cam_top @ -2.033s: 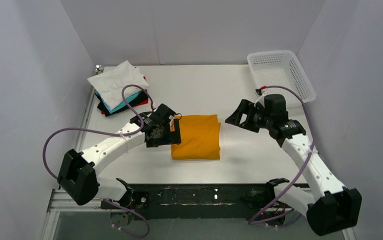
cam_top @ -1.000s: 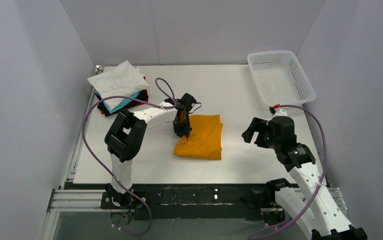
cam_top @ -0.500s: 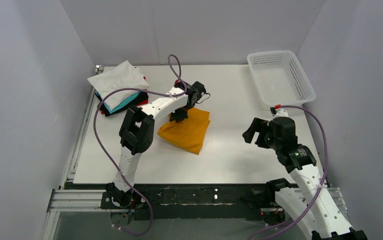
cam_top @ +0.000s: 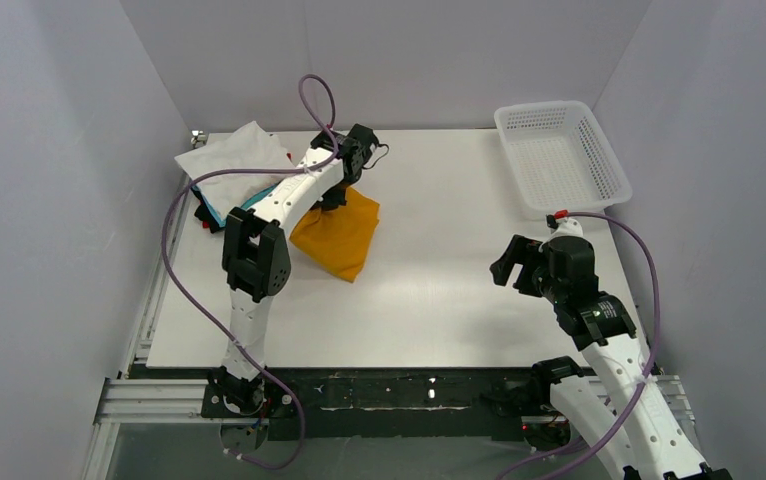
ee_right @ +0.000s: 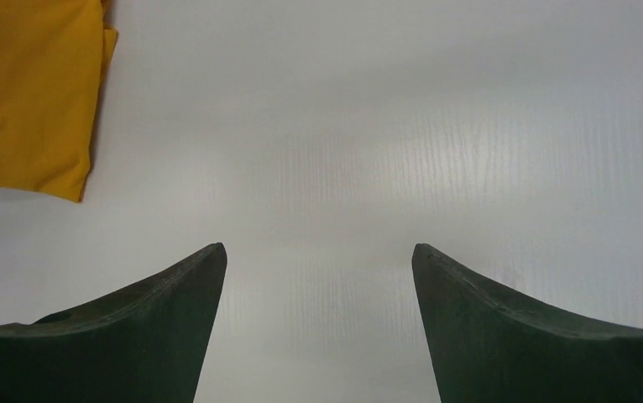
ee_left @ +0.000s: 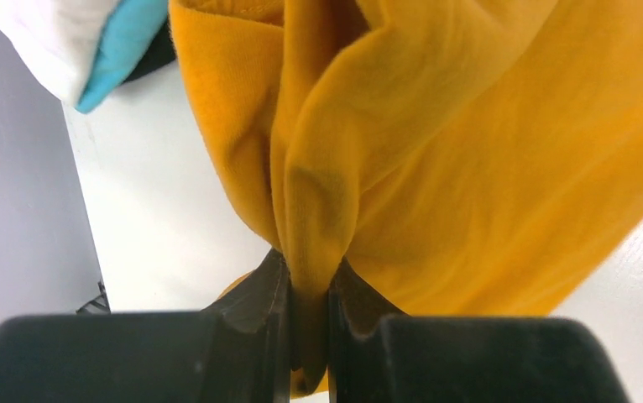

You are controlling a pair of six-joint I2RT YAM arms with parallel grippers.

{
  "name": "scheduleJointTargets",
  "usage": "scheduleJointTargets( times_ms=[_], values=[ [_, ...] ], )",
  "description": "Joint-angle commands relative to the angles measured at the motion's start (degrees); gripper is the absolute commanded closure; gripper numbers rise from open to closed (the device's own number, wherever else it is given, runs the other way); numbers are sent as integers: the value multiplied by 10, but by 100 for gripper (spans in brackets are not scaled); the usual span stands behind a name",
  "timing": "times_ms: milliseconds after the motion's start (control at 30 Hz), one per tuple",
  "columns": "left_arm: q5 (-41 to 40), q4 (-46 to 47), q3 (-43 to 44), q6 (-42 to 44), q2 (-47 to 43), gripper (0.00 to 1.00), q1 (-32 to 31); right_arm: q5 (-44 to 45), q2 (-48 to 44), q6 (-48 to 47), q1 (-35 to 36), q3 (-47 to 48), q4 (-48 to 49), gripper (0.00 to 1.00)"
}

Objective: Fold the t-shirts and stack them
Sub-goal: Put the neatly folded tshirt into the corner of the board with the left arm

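The left tool (ee_left: 308, 277) was clamped tight on a bunched ridge of the plain orange-yellow cloth t-shirt (cam_top: 339, 238), its two dark fingers (ee_left: 255, 294) pressed close with only the pinched fabric between them. The shirt hung from that grip in deep creases and sagged toward the white worktop (cam_top: 439, 290) in the far left part of the scene; whether its low end rested on the surface could not be told. Just to the left of it, in the far left corner, sat the stack of folded t-shirts (cam_top: 221, 190): a white folded t-shirt (cam_top: 234, 160) on top, a teal folded t-shirt (ee_left: 121, 50) under it, and a black folded t-shirt (cam_top: 214, 218) lower down. The right tool (ee_right: 318, 252) hung over bare worktop on the right side, its fingers spread wide and holding nothing, well apart from the orange-yellow shirt. A white plastic mesh basket (cam_top: 599, 160) stood in the far right corner.
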Motion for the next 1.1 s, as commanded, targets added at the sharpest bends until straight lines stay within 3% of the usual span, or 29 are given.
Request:
scheduleJointTargets(
  times_ms=[0, 633, 700, 767, 1067],
  values=[
    [14, -31, 22, 72, -62, 100, 19, 25, -3, -6, -2, -8, 9, 11],
    [68, 40, 132, 69, -62, 100, 96, 39, 16, -2, -2, -13, 12, 12],
    [93, 54, 184, 68, -44, 100, 112, 44, 24, -1, -2, -12, 7, 12],
    [148, 124, 198, 52, -41, 100, 148, 51, 36, 1, -1, -12, 3, 12],
    [261, 170, 295, -56, 8, 100, 266, 51, 55, 13, -2, -22, -13, 14]
  ],
)
